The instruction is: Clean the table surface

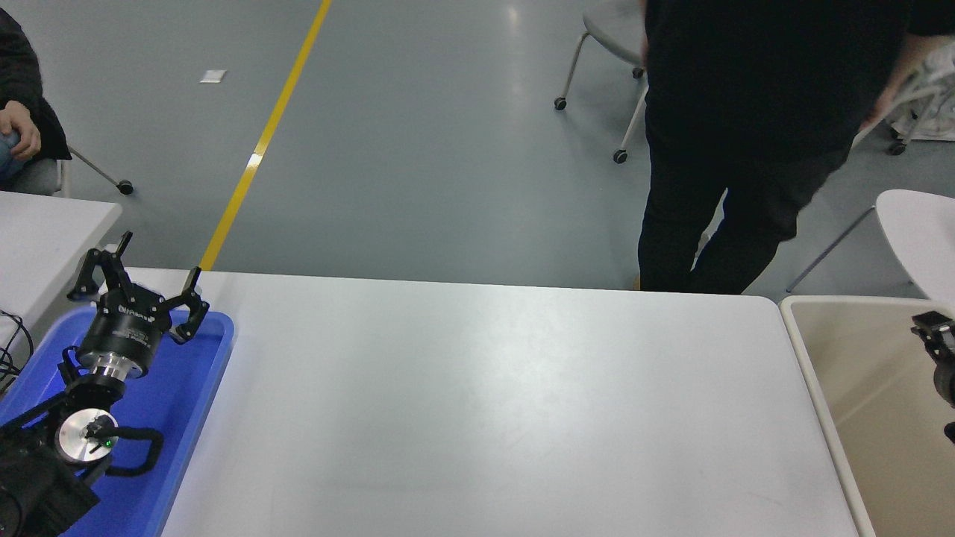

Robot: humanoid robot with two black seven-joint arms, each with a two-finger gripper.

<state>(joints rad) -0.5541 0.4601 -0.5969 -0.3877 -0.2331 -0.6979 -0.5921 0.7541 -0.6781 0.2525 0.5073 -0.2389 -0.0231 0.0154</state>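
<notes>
A: Status on the clean-up, left to right?

B: Far left, left gripper [142, 277] is parked over the blue tray [183, 403], fingers spread wide, nothing btwn them. Tray sits on the left end of the table surface [477, 403]

A: And the surface itself?

B: Fills the middle of the view, from tray to the beige bin [858, 388] just beside its right edge. Big, glossy white, rounded far corners, soft glare patches from overhead lights. No scraps, no spills, no loose items on it that I can see. A few very faint marks near the middle and lower right, too faint to say scuffs or reflections

A: So done?

B: Looks close to done, imo. Nothing left to pick off. Whether a wipe is still due, can't tell from this

A: Right side?

B: Right gripper [936, 328] is at the pic's right edge, over the bin, mostly cut off. Can't tell if its fingers are apart or closed, or if they hold anything. Bin floor in view looks bare

A: Anyone around?

B: Person in black [746, 134] stands at the far side, upper right, not touching the surface
</notes>
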